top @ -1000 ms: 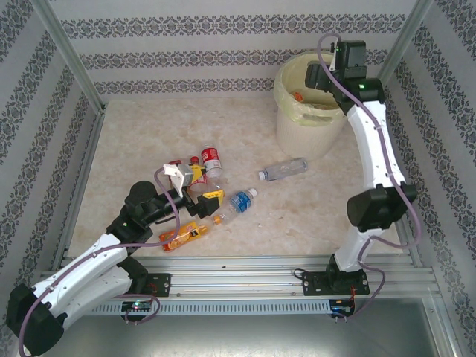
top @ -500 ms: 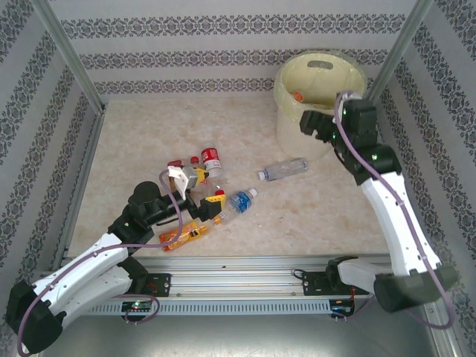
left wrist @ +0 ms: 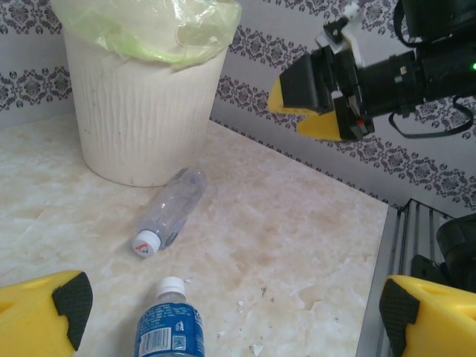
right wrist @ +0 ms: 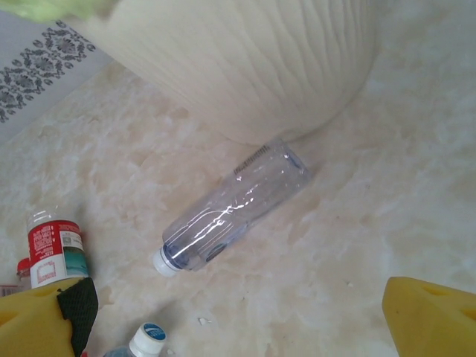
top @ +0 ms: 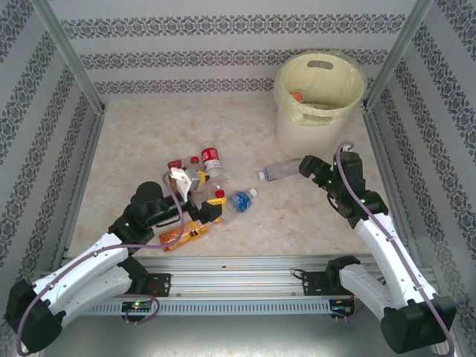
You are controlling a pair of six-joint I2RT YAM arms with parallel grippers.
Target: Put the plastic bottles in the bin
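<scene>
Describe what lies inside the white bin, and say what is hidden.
Inside the bin, the pale liner and one small orange piece, perhaps a cap, show from above. The near wall covers the bottom, so what lies there cannot be told.

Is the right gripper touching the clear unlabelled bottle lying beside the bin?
Apart. In the right wrist view the open right gripper has its fingers at the lower corners, and bare tabletop separates them from the clear bottle lying ahead.
</scene>
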